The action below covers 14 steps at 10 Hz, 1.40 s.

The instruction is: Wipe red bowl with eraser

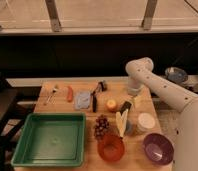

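Observation:
The red bowl [111,147] stands empty at the table's front edge, left of a purple bowl [158,148]. The eraser [125,106], a small dark block, lies tilted near the table's middle right, beside an orange fruit [111,104]. My white arm comes in from the right, bends at its elbow and points down. My gripper [134,96] hangs just above and to the right of the eraser, open with nothing held. It is well behind the red bowl.
A green tray [49,137] fills the front left. Grapes [101,126], a pale yellow object [121,122] and a white cup [145,121] sit around the red bowl. A blue-grey block [82,99], black-handled tool [95,97], orange-red item [69,93] and fork [52,92] lie further back.

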Motion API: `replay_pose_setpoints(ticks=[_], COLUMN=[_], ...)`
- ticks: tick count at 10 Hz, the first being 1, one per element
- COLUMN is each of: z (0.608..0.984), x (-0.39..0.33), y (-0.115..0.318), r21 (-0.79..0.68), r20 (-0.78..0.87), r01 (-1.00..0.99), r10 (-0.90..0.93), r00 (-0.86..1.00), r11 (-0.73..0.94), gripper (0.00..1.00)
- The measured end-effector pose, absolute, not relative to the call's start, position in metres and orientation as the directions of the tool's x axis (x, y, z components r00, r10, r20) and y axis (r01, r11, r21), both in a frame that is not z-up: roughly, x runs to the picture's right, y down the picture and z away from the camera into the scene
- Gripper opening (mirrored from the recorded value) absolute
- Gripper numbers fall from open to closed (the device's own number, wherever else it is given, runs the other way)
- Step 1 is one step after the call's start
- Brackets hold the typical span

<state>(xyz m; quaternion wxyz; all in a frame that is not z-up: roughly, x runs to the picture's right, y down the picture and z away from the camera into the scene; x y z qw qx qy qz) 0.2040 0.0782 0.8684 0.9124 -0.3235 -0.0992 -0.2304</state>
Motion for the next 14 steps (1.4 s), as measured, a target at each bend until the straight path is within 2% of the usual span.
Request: replay_pose_setpoints(ticks=[4,9,10,14], z=[0.876,0.91,0.914,0.91], x=[0.198,0.207,0.208,0.214], y=[0.1,0.135,0.138,0.135], r21=[-0.504,-0.563,-0.571,-0.578], r20=[0.364,0.39,0.39,0.37], r01=[0.55,0.548,0.542,0.51], r10=[-0.414,-0.385,-0.377,-0.352], r00=[0.834,0.836,0.84,0.86], r11=[0.665,0.619,0.616,0.637], gripper=[0.78,0.77,0.74,0.36])
